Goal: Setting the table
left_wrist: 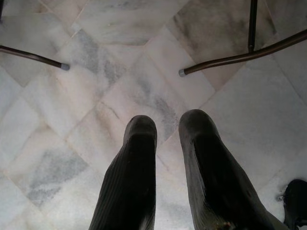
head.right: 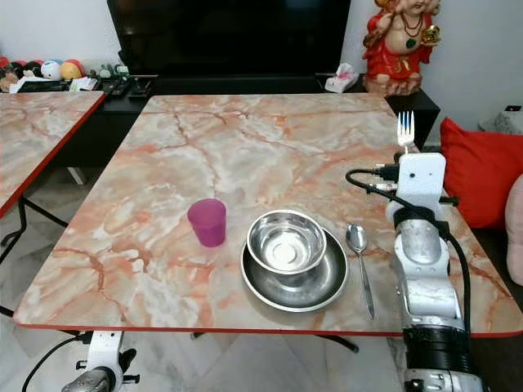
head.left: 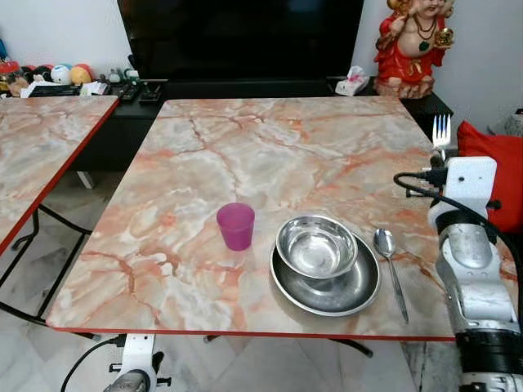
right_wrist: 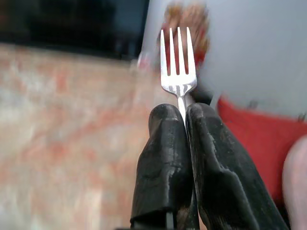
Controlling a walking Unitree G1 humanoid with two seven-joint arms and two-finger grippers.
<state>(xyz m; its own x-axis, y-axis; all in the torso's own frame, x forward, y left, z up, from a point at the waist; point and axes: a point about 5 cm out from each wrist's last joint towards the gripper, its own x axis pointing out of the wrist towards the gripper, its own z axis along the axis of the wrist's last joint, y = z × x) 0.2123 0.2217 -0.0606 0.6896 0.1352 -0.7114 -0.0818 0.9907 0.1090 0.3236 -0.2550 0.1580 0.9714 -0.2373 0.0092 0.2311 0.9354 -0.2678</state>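
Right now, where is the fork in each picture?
Left eye: fork stands up at the right edge, above the right gripper's wrist.
Right eye: same, upper right.
Right wrist: centre, between the black fingers.
Left wrist: not in it.
Shared landmark: red statue.

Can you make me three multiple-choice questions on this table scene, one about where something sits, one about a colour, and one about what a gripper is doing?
1. Where does the spoon lie?
A. Inside the bowl
B. On the table, on the robot's right of the plate
C. On the floor

2. What colour is the cup?
A. Purple-pink
B. Green
C. White

3. What is the state of the right gripper?
A. Open and empty
B. Shut on the cup
C. Shut on a fork

Answers:
1 B: the spoon rests on the marble table beside the plate, which holds the bowl.
2 A: the cup is plainly purple-pink.
3 C: its fingers clamp the handle of the fork, tines up.
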